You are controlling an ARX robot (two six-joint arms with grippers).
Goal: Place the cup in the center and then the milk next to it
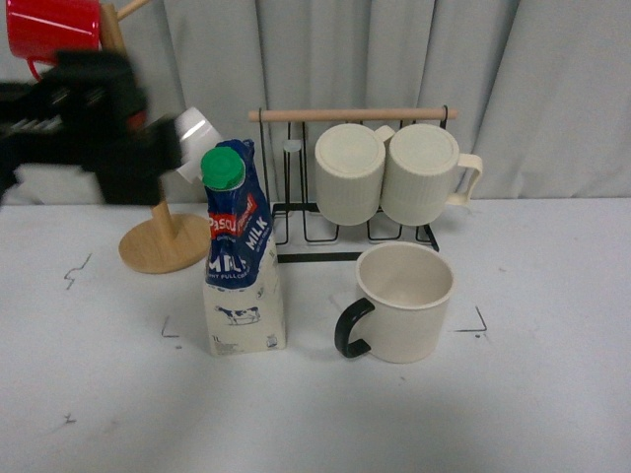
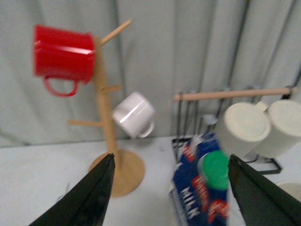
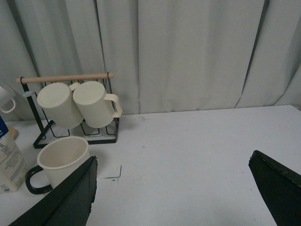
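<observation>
The cup (image 1: 404,301), a wide cream-white mug with a black handle pointing left, stands upright on the table right of centre. It also shows in the right wrist view (image 3: 61,162). The milk carton (image 1: 243,261), blue with a green cap, stands upright just left of the cup. It shows blurred in the left wrist view (image 2: 202,183) and at the edge of the right wrist view (image 3: 8,157). My left gripper (image 2: 171,188) is open and empty, raised in front and to the left of the carton; the arm (image 1: 89,123) shows blurred at upper left. My right gripper (image 3: 181,188) is open over bare table, right of the cup.
A wooden mug tree (image 1: 163,241) holds a red mug (image 1: 54,28) and a small white mug (image 2: 134,114) at back left. A black wire rack (image 1: 355,232) with a wooden bar holds two ribbed cream mugs (image 1: 394,172) behind the cup. Grey curtain behind.
</observation>
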